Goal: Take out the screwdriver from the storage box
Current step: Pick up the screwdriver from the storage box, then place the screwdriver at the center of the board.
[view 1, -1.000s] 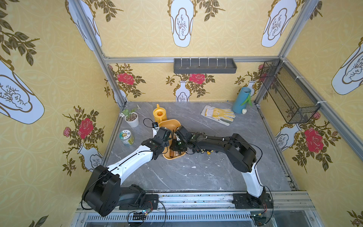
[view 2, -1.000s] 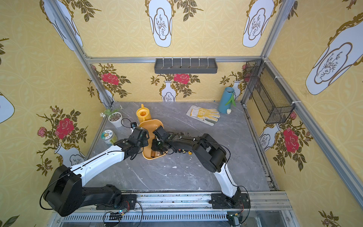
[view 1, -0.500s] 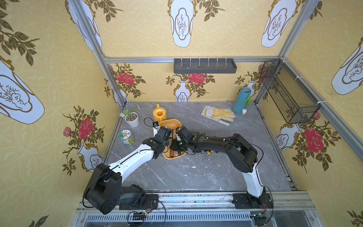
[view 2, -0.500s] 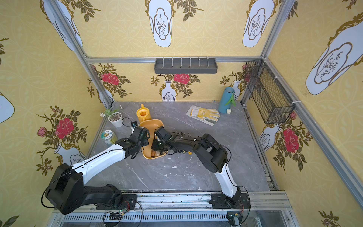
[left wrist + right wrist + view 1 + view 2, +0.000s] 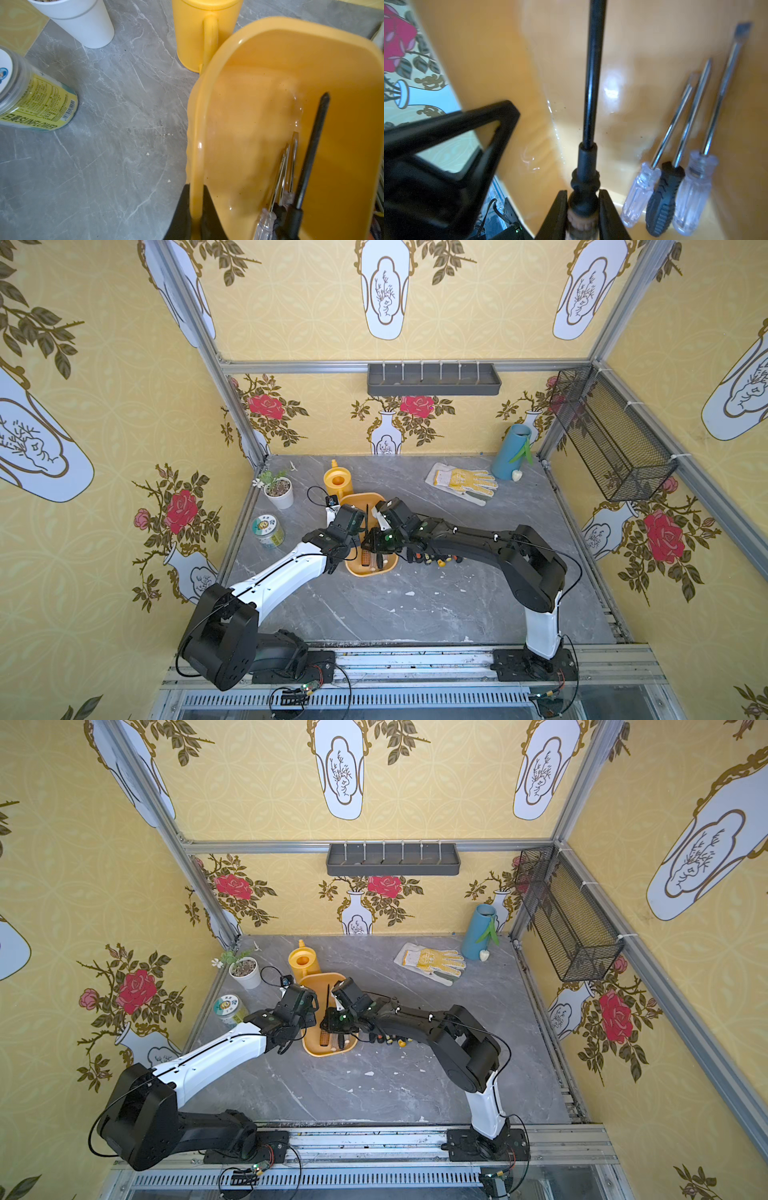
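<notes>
The storage box [image 5: 358,498] [image 5: 318,979] is a yellow-orange tub on the grey table, seen in both top views. My left gripper [image 5: 196,187] [image 5: 352,531] is shut on the tub's rim [image 5: 195,128] on its left side. My right gripper [image 5: 583,192] [image 5: 368,543] is shut on the screwdriver [image 5: 592,72] [image 5: 367,514] [image 5: 313,141], just below its black collar. The screwdriver has a long black shaft and a black and orange handle, and its shaft runs above the tub floor. Three more screwdrivers [image 5: 675,182] lie side by side in the tub, two clear-handled and one black.
A yellow watering can [image 5: 337,483] stands just behind the tub, with a white plant pot [image 5: 279,491] and a labelled jar [image 5: 268,531] to the left. Gloves [image 5: 461,483] and a blue vase [image 5: 509,452] sit at the back right. Several more screwdrivers [image 5: 436,560] lie in a row under the right arm.
</notes>
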Tool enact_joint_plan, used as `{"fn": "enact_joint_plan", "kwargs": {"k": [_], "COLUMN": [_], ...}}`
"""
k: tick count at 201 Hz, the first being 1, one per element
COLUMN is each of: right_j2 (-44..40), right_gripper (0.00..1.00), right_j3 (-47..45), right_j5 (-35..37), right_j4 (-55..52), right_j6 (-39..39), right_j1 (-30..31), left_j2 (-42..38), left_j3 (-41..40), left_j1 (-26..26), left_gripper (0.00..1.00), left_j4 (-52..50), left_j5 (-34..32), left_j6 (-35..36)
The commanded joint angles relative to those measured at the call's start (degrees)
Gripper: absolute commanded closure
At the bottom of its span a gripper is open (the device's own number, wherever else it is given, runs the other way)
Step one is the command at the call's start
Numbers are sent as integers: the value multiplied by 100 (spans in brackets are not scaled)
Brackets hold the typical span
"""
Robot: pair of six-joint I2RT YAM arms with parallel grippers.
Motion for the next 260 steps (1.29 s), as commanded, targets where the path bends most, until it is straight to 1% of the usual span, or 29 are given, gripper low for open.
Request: {"fn": "enact_joint_plan", "kwargs": {"k": [1,38,64,100,133,188,215,260], "right_j2": [-178,-567,-913,-1331,-1488,-1187,-913,-347], "right_gripper": [100,100,100,100,100,100,100,100], "right_j3": [44,-38,-128,-214,-266,-20,121,466], "right_j5": [94,466,579,847,906,981,876,881], "right_j4": [-82,-444,-625,-1134,-1532,-2332,-2519,-2791], "right_j6": [-213,-499,-696,-1087,-1393,-1834,-1868,-1699], "right_j1": [-22,-140,-364,-660,-893,-995,-995,-970], "left_j2": [36,81,16,70,35,-16,-57,-67], "left_j3": [13,38,-14,-13,-20,-19,-67,-59], "left_j1": [2,2,2,2,2,2,2,2], "left_gripper": [100,100,100,100,100,100,100,100], "left_j4": [150,64,62,73,94,93,160,94], "left_j5": [-54,-143,-189,-184,-201,-218,-204,-201], "left_j6": [-41,10,11,-41,-11,14,46,39]}}
